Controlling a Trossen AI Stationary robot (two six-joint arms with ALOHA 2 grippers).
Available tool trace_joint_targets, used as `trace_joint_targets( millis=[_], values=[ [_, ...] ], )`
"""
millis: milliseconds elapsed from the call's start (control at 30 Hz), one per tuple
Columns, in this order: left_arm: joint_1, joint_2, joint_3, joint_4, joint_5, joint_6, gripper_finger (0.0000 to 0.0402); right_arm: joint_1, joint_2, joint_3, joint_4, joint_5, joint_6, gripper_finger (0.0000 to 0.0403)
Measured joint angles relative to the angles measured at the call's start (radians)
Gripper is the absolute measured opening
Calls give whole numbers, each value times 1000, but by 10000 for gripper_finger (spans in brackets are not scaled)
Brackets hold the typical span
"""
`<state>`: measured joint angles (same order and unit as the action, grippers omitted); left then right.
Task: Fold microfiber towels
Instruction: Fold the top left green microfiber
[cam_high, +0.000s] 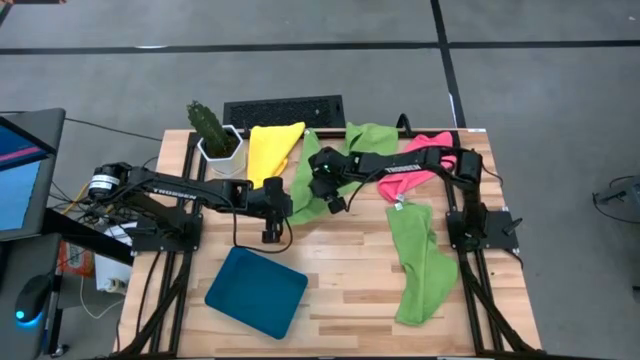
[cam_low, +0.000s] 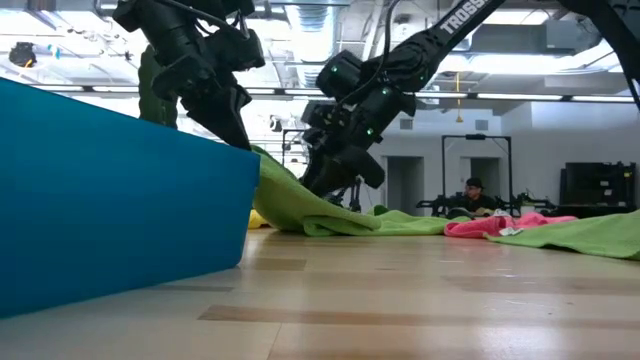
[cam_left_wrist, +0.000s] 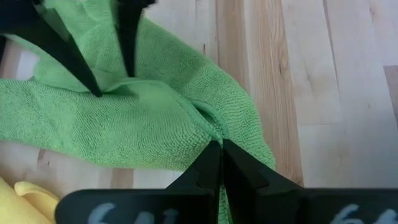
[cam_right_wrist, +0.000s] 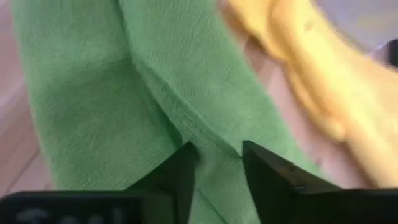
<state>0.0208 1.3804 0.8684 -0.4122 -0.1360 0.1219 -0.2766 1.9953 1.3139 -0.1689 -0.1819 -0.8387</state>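
We are only starting: no towel looks folded. Beside the yellow towel, the left gripper (cam_left_wrist: 219, 163) pinches the green towel (cam_high: 310, 175) with jaws together; the right gripper (cam_right_wrist: 219, 163) straddles its fold, not yet clamped. The yellow towel (cam_high: 272, 148), pink towel (cam_high: 415, 165) and other green towel (cam_high: 420, 262) lie loose.

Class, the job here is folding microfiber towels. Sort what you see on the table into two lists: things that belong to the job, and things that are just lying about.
Belongs to the job:
yellow towel
pink towel
green towel at centre
green towel at right

Just lying about:
teal tray
potted cactus
keyboard
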Motion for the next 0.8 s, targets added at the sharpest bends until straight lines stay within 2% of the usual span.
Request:
trace_joint_targets(
  millis=[200, 267, 333, 500, 800],
  values=[
    [0, 0, 0, 0, -1, 0, 4, -7, -11, 1, -5, 1, 0, 37],
    [0, 0, 0, 0, -1, 1, 4, -7, -11, 0, -6, 1, 0, 13],
    [0, 0, 0, 0, -1, 1, 4, -7, -11, 0, -9, 4, 11, 15],
    [1, 0, 0, -7, -29, 1, 4, 2, -11, 20, -42, 88, 45, 8],
    [1, 0, 0, -69, -106, 8, 27, 2, -73, 70, -112, 106, 90, 5]
  ],
)
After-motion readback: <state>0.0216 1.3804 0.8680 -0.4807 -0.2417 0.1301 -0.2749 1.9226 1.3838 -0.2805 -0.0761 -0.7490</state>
